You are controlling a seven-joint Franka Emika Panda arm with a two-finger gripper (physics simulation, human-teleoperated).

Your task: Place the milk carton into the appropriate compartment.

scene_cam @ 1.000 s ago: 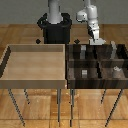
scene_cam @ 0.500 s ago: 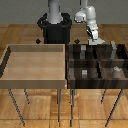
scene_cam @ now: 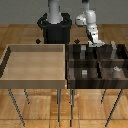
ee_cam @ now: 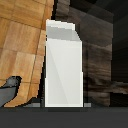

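The milk carton (ee_cam: 62, 65), a pale grey-white box taller than wide, fills the middle of the wrist view and lies on its side in my grip. Behind it lie dark wooden cell walls and wood floor. In the exterior view my gripper (scene_cam: 94, 44) hangs over the back row of the dark-walled compartment tray (scene_cam: 70, 70), on the exterior view's right. The carton shows there as a whitish block under the gripper. The jaws are closed on the carton's sides, and the fingers themselves barely show in the wrist view.
A large light wooden tray (scene_cam: 35, 82) stands on the exterior view's left, beside the dark tray. Small grey shapes sit in dark cells (scene_cam: 84, 73) (scene_cam: 116, 70). Both trays stand on thin legs. The robot's black base (scene_cam: 54, 30) is behind them.
The arm has shifted only slightly over the back of the dark tray. The carton stays in the gripper.
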